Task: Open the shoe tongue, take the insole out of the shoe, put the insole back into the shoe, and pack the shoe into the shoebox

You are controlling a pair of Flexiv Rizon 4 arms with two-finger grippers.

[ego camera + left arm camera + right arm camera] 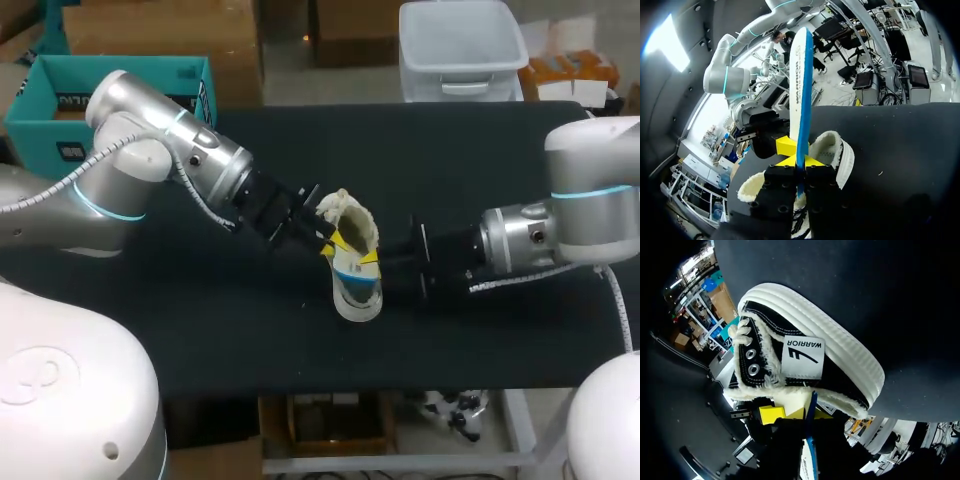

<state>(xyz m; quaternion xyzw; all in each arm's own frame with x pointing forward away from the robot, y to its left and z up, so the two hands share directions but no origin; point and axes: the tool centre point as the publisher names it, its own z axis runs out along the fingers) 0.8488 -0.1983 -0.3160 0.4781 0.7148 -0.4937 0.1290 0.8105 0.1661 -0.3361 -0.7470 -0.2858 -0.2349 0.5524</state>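
Left wrist view – left claw (801,162) and right claw (809,414) both pinch the insole (801,75) – shoe (790,355) lies just beside them.

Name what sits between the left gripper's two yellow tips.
The insole, upright and edge-on, clamped between the tips of the left gripper. The shoe lies just beyond. The left wrist view shows this.

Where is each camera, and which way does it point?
Head: above and behind, looking down on the table; left arm and right arm meet at the shoe.
Left wrist: on the left arm, looking along its jaws at the insole; right arm opposite.
Right wrist: on the right arm, facing the shoe's side, insole between its jaws.
Shared: shoe and insole.
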